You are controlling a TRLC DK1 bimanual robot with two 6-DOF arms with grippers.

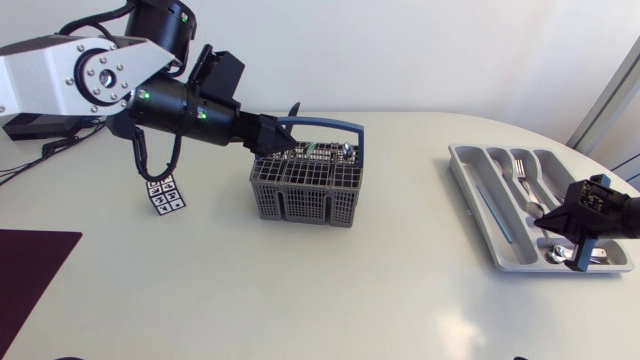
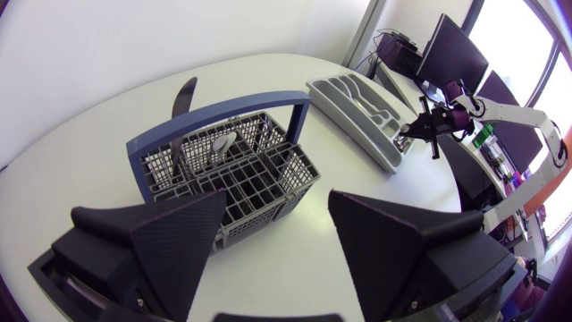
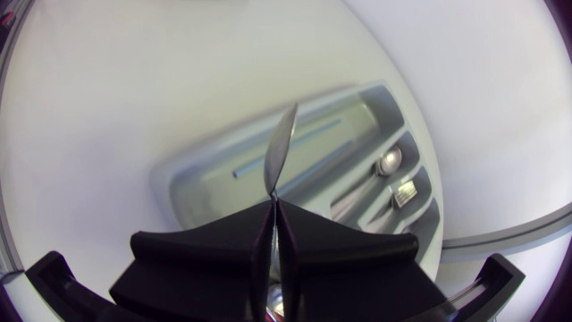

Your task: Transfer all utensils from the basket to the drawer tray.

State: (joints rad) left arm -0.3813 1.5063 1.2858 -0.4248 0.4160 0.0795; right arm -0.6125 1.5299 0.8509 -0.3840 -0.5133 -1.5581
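Black fingers of the right gripper (image 3: 273,210) are pressed together on a thin silver utensil (image 3: 281,148), seen edge-on, so its kind cannot be told. Its free end sticks out ahead of the fingertips, over the long compartment of the grey tray (image 3: 192,179). From above, this gripper hangs over the tray's near right part, close to the table's (image 1: 400,290) right edge. A spoon and a fork lie in the tray's middle slots.

The left gripper (image 2: 277,204) has its fingers spread wide and holds nothing. It hangs at the far left corner of the grey basket (image 1: 305,190), beside the blue handle (image 1: 330,124), with the basket ahead of its fingers. A dark blade-shaped piece (image 2: 183,97) stands up out of the basket, and a spoon (image 2: 223,143) leans in a compartment near it.

The basket sits mid-table, well left of the tray, with bare white tabletop between them and along the near side. A small marker card (image 1: 165,193) lies left of the basket, and a dark red mat (image 1: 30,270) lies at the near left edge
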